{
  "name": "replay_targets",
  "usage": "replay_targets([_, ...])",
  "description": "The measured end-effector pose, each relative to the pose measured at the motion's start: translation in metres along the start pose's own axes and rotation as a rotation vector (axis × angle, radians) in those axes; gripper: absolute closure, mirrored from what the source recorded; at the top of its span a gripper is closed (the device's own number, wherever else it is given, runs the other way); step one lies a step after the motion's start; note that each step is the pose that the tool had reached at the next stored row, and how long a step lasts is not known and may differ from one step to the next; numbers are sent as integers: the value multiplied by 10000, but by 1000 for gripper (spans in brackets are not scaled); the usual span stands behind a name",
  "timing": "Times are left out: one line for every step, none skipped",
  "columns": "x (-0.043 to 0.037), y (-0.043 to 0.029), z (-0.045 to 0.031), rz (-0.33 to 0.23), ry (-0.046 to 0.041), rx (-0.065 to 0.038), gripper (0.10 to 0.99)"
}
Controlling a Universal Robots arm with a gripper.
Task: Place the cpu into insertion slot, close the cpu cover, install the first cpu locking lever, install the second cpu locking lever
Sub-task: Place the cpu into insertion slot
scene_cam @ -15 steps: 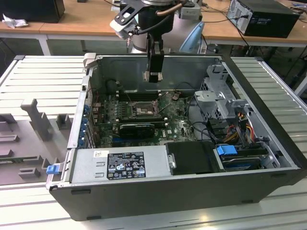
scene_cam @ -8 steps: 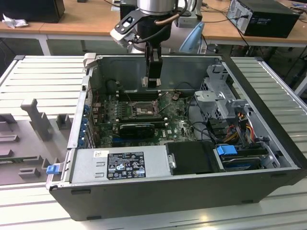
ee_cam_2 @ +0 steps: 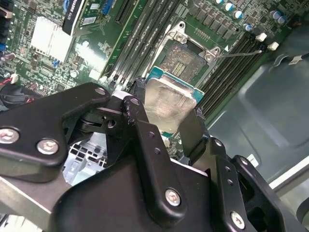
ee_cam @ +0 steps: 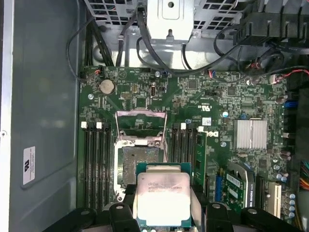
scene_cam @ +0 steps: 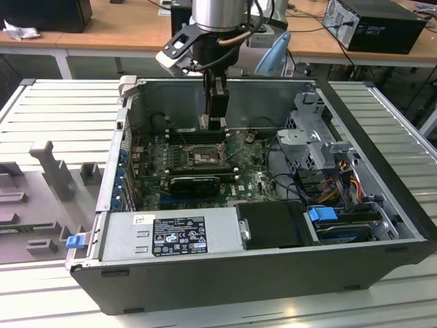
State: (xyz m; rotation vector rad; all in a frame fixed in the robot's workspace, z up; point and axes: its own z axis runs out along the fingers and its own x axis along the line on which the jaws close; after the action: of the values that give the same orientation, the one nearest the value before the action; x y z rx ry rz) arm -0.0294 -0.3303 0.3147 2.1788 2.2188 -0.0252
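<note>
While clamped in the hand [ee_cam_2: 166, 113], the cpu [ee_cam: 162, 195] hovers above the insertion slot [ee_cam: 140, 155].

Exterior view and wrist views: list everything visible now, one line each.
computer case: one, black and grey, open on the slatted bench
circuit board: one, green, inside the case
socket: one, dark with metal rim, mid-board, empty
socket cover: one, silvery, swung open beside the socket
memory slots: two banks, black, flanking the socket
power supply: one, grey, along the case's near wall
chip: one, silvery, held above the board near the socket
tool: one, black, shut on the chip
</note>
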Motion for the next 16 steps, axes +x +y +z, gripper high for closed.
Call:
replay_targets([7,0,16,-3,-1,16,561])
replay_targets([20,-1,38,-4,-5,37,561])
replay_targets([32,-1,53,-5,-10,57,561])
replay_targets([42,-2,64,-6,-16,71,561])
replay_targets([51,-2,82,-7,-20,85,561])
replay_targets([58,-2,101,-8,-24,95,561])
replay_targets([70,-2,140,-10,-27,106,561])
replay_targets([72,-2,166,-13,-33,109,561])
replay_targets([73,-4,209,-20,-33,108,561])
replay_targets([75,-4,241,-33,-30,107,561])
replay_targets([75,-5,257,-39,-14,107,561])
replay_targets([75,-6,269,-42,10,106,561])
replay_targets([75,-7,284,-47,55,105,561])
replay_targets([74,-9,295,-49,92,104,561])
replay_targets([72,-13,308,-52,169,104,561])
replay_targets([71,-16,319,-56,248,101,561])
